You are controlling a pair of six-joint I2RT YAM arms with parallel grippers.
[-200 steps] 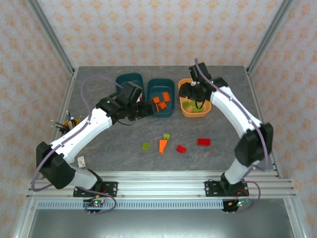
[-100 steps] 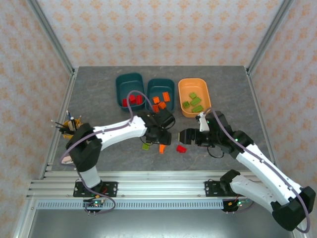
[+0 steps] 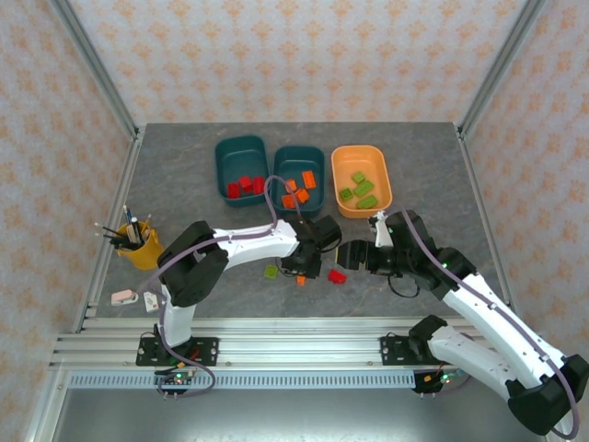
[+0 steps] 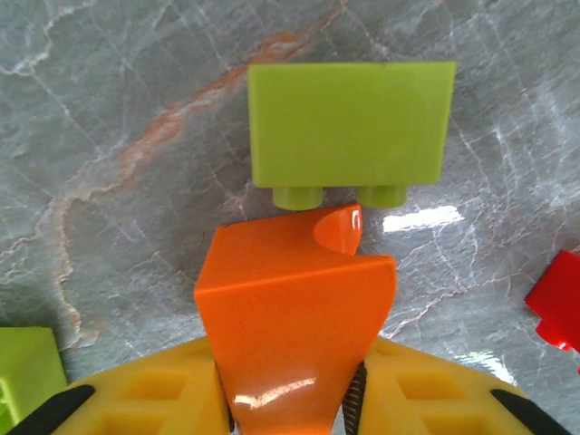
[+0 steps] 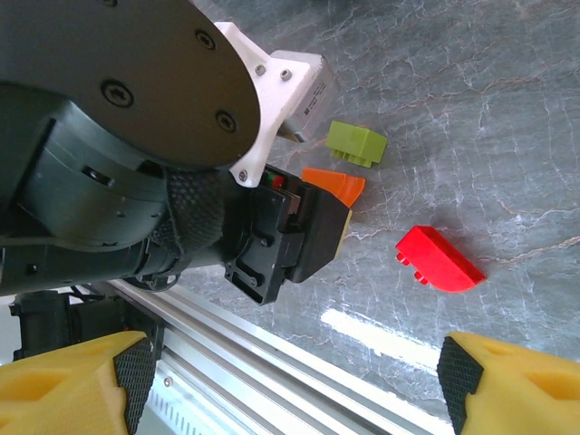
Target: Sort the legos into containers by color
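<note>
Sort well advanced, we judge.
- Binned: red bricks in left teal tub; orange bricks in middle teal tub; green bricks in orange tub.
- Loose on bench, as we count: orange brick, red brick, second red brick, green brick, second green brick.
- Left pincer closed on orange brick, pads against both flanks. Not yet lifted.
- Right pincer gaping, nothing held, red brick ahead of it.
- Remaining: those five loose pieces.
</note>
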